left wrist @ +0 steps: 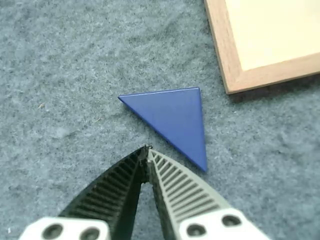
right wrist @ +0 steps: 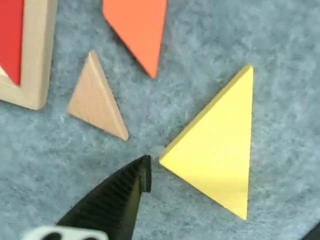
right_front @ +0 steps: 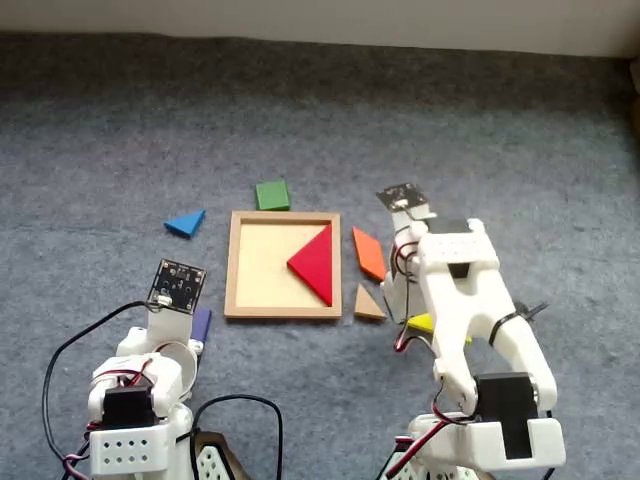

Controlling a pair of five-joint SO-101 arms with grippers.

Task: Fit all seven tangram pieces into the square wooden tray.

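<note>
The square wooden tray (right_front: 283, 312) lies mid-table with a red triangle (right_front: 315, 262) inside, against its right wall. Beside the tray's near left corner lies a dark blue triangle (left wrist: 172, 117); my left gripper (left wrist: 147, 151) is shut just short of its edge, holding nothing. To the tray's right are an orange parallelogram (right_front: 368, 252), a small wooden triangle (right_front: 367, 303) and a yellow triangle (right wrist: 220, 150). My right gripper (right wrist: 227, 200) is open over the yellow triangle, one fingertip (right wrist: 143, 172) at its corner. A green square (right_front: 271, 194) lies beyond the tray and a light blue triangle (right_front: 186, 223) left of it.
Grey carpet covers the table. The right arm's white body (right_front: 470, 300) hides most of the yellow triangle from above. Black cables (right_front: 235, 405) trail near the left arm's base. Bare carpet stretches behind and left of the pieces.
</note>
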